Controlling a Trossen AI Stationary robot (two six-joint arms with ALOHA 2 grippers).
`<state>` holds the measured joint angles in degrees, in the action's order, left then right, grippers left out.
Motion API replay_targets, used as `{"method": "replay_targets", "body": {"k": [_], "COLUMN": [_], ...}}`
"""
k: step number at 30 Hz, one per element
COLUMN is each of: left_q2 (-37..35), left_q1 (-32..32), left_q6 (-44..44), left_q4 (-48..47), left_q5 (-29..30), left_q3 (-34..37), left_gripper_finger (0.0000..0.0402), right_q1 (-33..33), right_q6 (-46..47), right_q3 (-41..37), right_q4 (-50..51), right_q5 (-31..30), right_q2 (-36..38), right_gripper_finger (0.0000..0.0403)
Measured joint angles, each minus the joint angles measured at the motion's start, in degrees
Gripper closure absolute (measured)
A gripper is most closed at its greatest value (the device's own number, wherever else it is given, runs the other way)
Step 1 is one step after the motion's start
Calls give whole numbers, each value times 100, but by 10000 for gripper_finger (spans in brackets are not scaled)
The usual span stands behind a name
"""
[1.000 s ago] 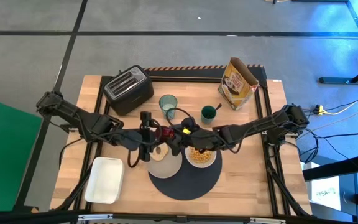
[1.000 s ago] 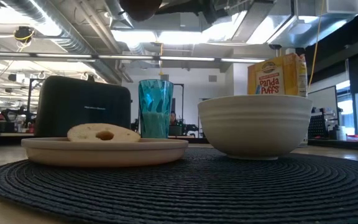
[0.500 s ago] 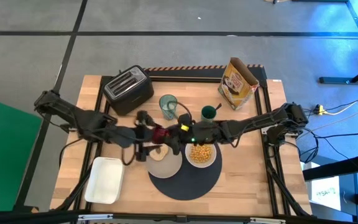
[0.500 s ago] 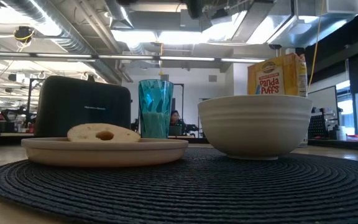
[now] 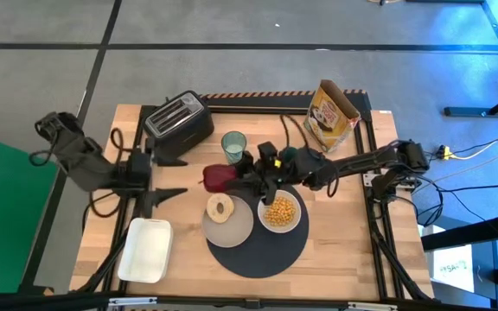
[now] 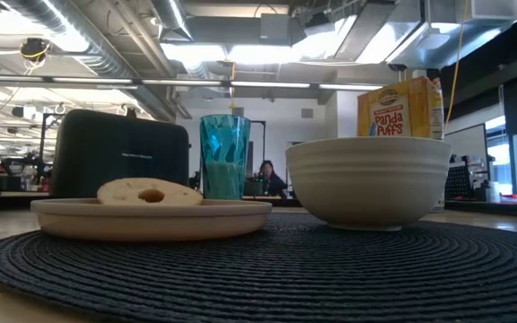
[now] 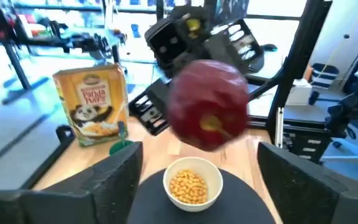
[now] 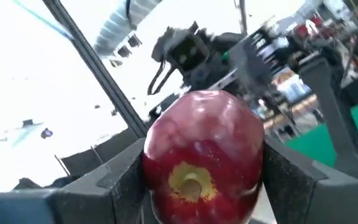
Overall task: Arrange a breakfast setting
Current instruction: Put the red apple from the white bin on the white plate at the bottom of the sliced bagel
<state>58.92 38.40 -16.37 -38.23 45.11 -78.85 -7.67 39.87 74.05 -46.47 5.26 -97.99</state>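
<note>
Red fruit [image 5: 219, 176], an apple by its look, is clamped between the fingers of the right gripper [image 5: 232, 179], held above the wooden table [image 5: 353, 242] just beyond the far-left edge of the round dark-grey mat [image 5: 258, 250]. The right wrist view shows the fruit [image 8: 202, 155] filling the space between both dark fingers [image 8: 123, 183]. On the mat sit the pale beige plate [image 5: 228, 222] carrying the bagel [image 5: 221, 207], and to its right the white bowl [image 5: 278, 212], filled with yellow cereal. The bluish glass [image 5: 233, 145] stands farther back, beside the black toaster [image 5: 178, 124]; a cereal box [image 5: 333, 114] stands at the far right. A white tray [image 5: 145, 250] lies at the near left. The left gripper [image 5: 164, 196] hovers well to the left of the mat, fingers spread wide and empty. Beyond the table, the low view shows a bright workshop with ceiling ducts and a seated person [image 6: 267, 178] in the distance.
</note>
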Motion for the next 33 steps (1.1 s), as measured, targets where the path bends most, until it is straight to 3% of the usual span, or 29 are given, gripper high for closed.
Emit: {"method": "replay_targets", "body": {"k": [5, 10, 18, 29, 33], "left_q2": [99, 367, 600, 603, 603], "left_q1": [236, -57, -439, -470, -470], "left_q6": [266, 646, 789, 799, 799], "left_q4": [99, 185, 178, 262, 379], "left_q5": [383, 547, 266, 40, 69], "left_q3": [14, 9, 13, 13, 13], "left_gripper_finger": [144, 180, 230, 368, 395], "right_q1": [116, 106, 95, 95, 91], "right_q6": [66, 31, 31, 29, 28], "right_q3": [-218, -224, -231, -229, -229], "right_q4": [-427, -425, -351, -312, -272], "right_q5": [-59, -112, -158, -143, -63], "right_q2": [0, -55, -64, -64, -64], "right_gripper_finger": [159, 159, 158, 158, 158]}}
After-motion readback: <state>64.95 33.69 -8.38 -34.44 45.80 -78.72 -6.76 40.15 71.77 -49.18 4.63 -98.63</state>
